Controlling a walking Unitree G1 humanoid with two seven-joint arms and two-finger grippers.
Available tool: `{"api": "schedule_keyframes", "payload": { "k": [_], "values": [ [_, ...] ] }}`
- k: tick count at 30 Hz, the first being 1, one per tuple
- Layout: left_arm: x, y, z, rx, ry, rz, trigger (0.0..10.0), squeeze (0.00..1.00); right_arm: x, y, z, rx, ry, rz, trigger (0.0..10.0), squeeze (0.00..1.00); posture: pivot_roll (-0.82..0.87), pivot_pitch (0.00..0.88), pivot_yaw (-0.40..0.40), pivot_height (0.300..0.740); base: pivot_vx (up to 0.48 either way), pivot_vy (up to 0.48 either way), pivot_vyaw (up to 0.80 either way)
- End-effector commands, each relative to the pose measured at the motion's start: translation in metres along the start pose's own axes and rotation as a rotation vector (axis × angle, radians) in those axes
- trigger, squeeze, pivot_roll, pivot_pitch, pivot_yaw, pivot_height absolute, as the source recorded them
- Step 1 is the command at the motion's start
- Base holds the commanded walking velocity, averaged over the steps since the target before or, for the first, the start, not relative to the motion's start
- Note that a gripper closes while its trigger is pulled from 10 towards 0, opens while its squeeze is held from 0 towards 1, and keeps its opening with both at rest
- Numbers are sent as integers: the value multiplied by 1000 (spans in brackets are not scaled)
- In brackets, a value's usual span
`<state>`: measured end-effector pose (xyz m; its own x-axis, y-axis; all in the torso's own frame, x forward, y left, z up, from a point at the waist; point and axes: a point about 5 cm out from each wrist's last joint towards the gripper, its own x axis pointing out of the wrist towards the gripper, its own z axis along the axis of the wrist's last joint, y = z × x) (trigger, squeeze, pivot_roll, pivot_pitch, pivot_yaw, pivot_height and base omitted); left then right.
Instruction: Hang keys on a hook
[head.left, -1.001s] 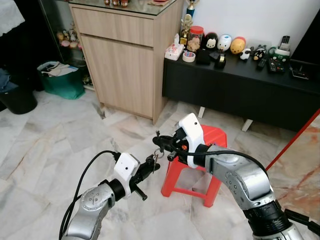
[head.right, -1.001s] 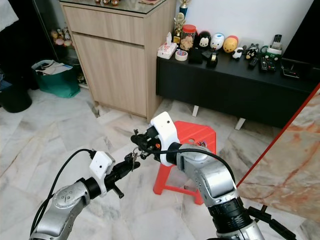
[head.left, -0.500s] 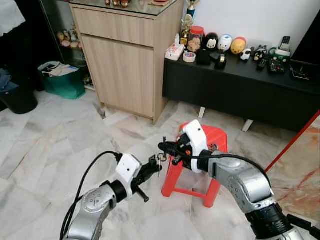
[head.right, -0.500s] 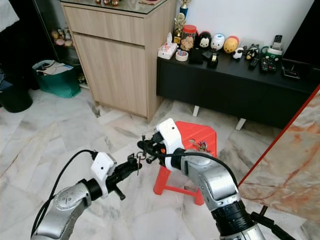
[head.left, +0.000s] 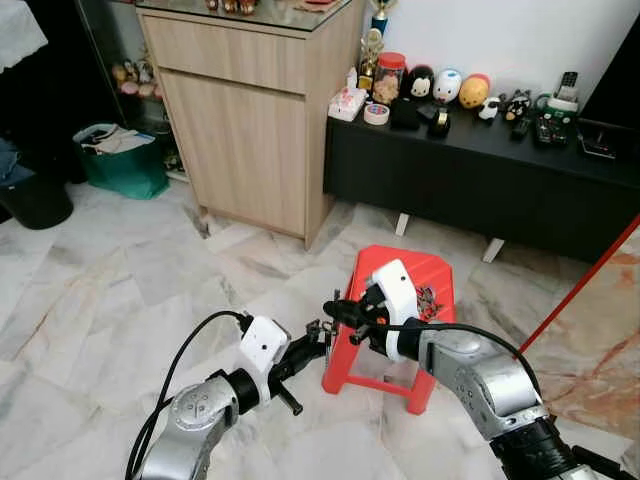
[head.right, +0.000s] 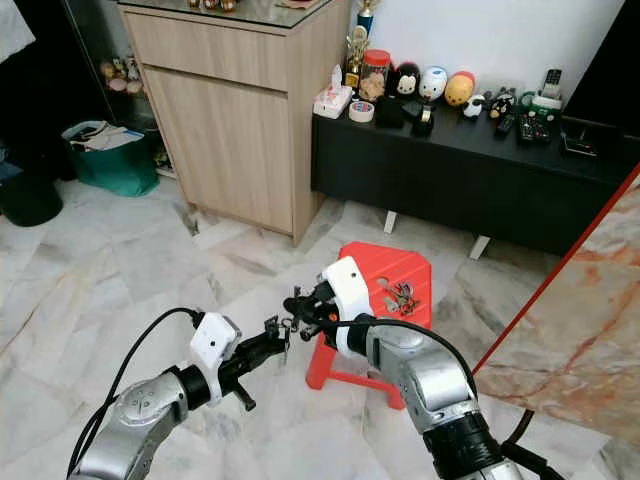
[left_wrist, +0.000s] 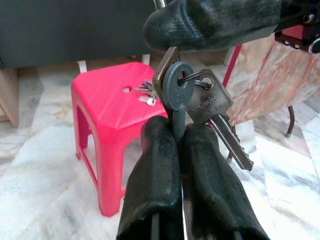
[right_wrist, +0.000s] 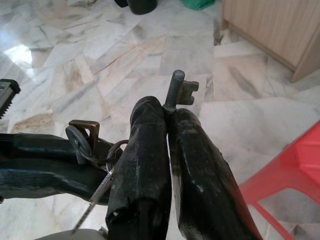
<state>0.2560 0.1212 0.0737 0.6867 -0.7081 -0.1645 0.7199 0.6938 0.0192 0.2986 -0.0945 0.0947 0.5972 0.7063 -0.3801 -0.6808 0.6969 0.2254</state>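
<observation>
left wrist view: left end effector (left_wrist: 180, 135) pinches keys (left_wrist: 200, 102) (red stool (left_wrist: 112, 130) behind); right end effector (right_wrist: 167, 117) clenched.

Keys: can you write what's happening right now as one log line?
left end effector: shut on keys | right end effector: shut on key | over floor, beside red stool

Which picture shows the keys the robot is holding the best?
The left wrist view: the keys hang large and sharp above the left gripper. In the right wrist view they sit partly behind black fingers; in the eye views they are tiny.
</observation>
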Motion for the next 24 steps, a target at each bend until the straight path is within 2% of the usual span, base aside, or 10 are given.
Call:
{"api": "schedule_keyframes", "payload": {
  "k": [1, 6, 12, 20, 23, 24],
  "values": [
    [-8, 13, 14, 30, -65, 52, 0, 0, -20, -34, -41, 60, 168, -190, 10000, 0, 77, 61, -71, 740, 0, 0, 0],
    [-9, 14, 14, 33, -63, 54, 0, 0, -22, -39, -63, 115, 214, -227, 10000, 0, 80, 63, -70, 740, 0, 0, 0],
    [-9, 14, 14, 35, -61, 56, 0, 0, -23, -40, -76, 131, 243, -237, 10000, 0, 80, 63, -68, 740, 0, 0, 0],
    [-8, 15, 16, 40, -66, 60, 0, 0, -21, -40, -84, 151, 257, -243, 10000, 0, 81, 62, -67, 740, 0, 0, 0],
    [-8, 15, 16, 42, -65, 61, 0, 0, -19, -40, -83, 185, 221, -245, 10000, 0, 82, 62, -67, 740, 0, 0, 0],
    [-8, 15, 16, 42, -64, 61, 0, 0, -17, -39, -81, 201, 194, -235, 10000, 533, 84, 62, -67, 740, 0, 0, 0]
  ]
}}
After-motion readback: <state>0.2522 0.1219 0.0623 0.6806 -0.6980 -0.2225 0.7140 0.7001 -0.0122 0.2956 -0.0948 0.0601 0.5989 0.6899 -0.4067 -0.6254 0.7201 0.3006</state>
